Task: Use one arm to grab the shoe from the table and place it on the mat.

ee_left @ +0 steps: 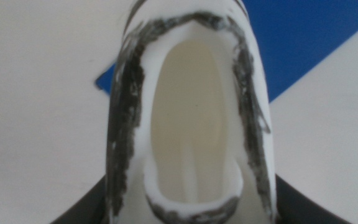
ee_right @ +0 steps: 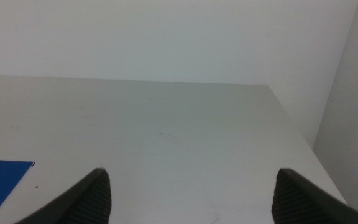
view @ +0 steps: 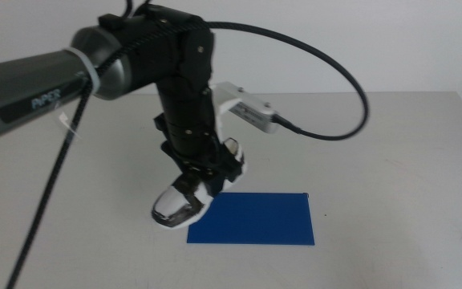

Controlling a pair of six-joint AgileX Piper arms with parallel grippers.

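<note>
I see my left arm (view: 95, 64) reaching in over the desk (view: 391, 152), its gripper (view: 203, 178) clamped on the shoe (view: 189, 197), whose toe tilts down beside the mat's (view: 255, 218) left edge, near the desk's front edge.
</note>
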